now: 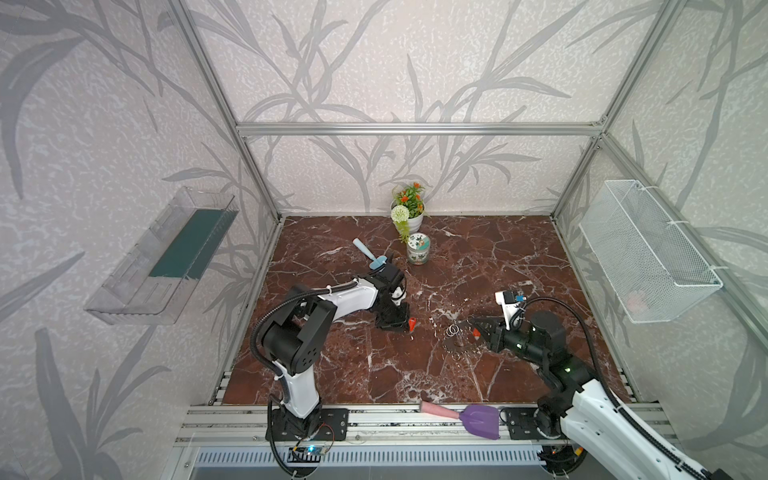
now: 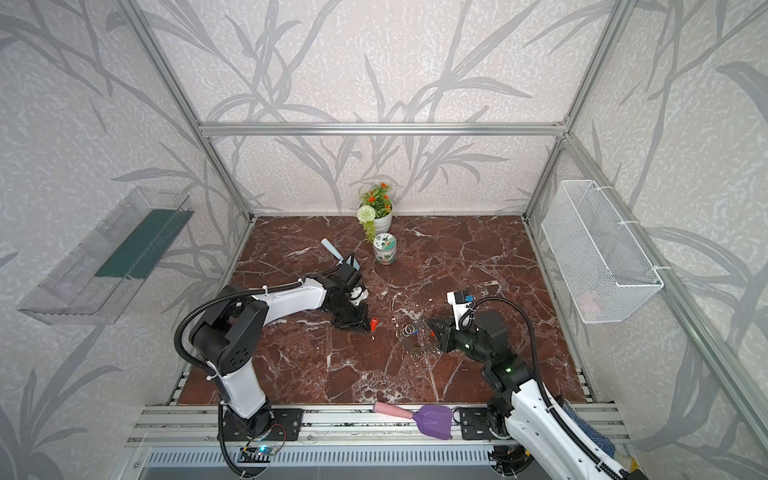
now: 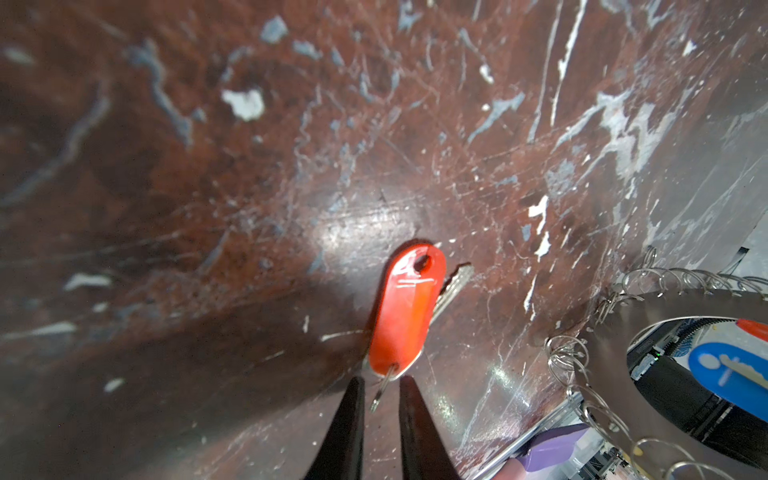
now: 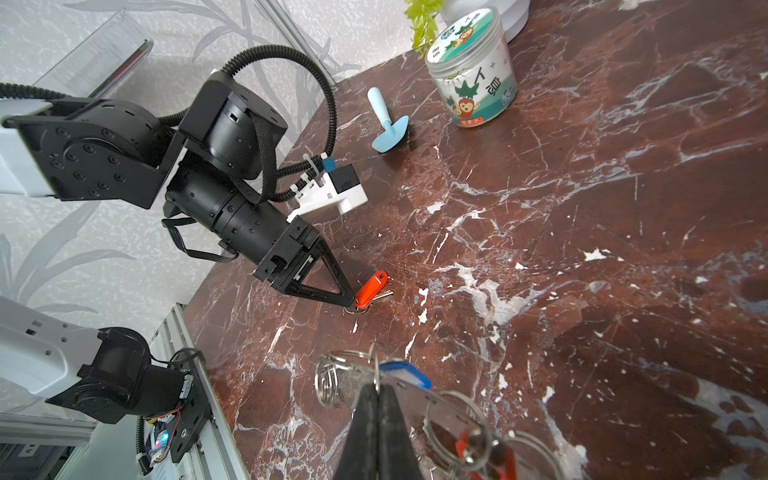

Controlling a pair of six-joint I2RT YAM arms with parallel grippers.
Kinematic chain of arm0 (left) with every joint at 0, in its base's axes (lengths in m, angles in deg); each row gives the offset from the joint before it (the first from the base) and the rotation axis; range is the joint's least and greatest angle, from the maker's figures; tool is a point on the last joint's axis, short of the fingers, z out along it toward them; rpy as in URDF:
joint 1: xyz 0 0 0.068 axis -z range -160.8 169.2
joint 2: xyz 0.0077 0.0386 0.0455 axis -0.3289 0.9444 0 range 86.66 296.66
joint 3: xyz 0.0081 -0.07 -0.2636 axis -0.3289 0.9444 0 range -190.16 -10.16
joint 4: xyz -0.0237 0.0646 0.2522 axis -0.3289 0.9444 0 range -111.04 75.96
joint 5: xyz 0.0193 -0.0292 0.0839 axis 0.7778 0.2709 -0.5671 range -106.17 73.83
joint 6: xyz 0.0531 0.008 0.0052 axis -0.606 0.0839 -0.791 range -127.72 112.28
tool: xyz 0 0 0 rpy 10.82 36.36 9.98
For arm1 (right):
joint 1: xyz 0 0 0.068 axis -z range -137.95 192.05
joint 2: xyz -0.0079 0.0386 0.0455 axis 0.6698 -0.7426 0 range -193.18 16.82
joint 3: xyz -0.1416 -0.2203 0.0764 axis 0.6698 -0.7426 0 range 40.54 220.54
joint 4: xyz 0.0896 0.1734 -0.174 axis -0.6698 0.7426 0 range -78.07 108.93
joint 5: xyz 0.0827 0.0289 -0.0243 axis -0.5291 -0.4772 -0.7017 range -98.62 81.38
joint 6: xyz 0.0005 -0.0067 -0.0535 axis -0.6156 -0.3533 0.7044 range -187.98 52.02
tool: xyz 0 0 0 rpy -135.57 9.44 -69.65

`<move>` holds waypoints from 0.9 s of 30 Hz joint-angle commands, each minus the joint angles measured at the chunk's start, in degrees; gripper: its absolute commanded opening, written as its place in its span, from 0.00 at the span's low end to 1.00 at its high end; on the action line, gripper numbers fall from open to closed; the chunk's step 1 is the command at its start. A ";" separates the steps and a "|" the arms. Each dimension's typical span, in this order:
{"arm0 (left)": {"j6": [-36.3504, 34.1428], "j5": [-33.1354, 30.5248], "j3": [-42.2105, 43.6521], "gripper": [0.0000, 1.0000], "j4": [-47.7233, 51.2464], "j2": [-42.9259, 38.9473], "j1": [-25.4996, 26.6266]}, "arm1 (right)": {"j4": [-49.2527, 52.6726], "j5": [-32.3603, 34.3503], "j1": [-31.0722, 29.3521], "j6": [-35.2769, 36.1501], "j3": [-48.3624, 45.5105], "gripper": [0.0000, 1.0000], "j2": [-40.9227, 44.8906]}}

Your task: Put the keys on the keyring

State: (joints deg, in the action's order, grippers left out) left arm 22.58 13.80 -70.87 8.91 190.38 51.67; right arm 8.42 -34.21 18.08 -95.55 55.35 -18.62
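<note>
Red-orange key (image 3: 405, 311) lies on the marble counter (image 3: 249, 187), its small ring (image 3: 381, 392) between the narrowly parted left jaws; right jaws pinch the edge of the keyring (image 3: 615, 328)

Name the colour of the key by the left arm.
The key is red-orange; clearest in the left wrist view.

The keyring (image 3: 611, 328) runs off the left wrist view's edge, the blue key (image 3: 723, 374) cut off with it. Right wrist view blurs the keyring; a red bit (image 4: 469, 449) there is possibly a tag. Blade of the red key (image 3: 405, 316) sits mostly hidden under its head.
</note>
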 commanded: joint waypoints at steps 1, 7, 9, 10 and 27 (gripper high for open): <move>0.31 0.30 -0.11 0.16 -0.31 0.47 -0.05 | -0.16 -0.54 -0.28 0.50 -0.47 0.00 0.24; 0.23 0.54 -0.07 0.13 -0.33 0.59 -0.12 | -0.19 -0.36 -0.21 0.59 -0.65 0.00 0.14; 0.20 0.53 -0.11 0.11 -0.25 0.69 -0.04 | -0.18 -0.37 -0.29 0.59 -0.75 0.00 0.09; 0.23 0.51 -0.11 0.11 -0.17 0.69 -0.09 | -0.12 -0.43 -0.27 0.59 -0.80 0.00 0.19; 0.87 -0.33 0.48 0.00 -0.53 -2.05 0.03 | -0.56 -0.18 -0.28 0.75 -0.88 0.00 0.30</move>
State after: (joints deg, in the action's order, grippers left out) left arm 22.95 14.02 -70.87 8.58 190.33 51.67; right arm 8.42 -34.19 18.08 -95.53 55.35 -18.62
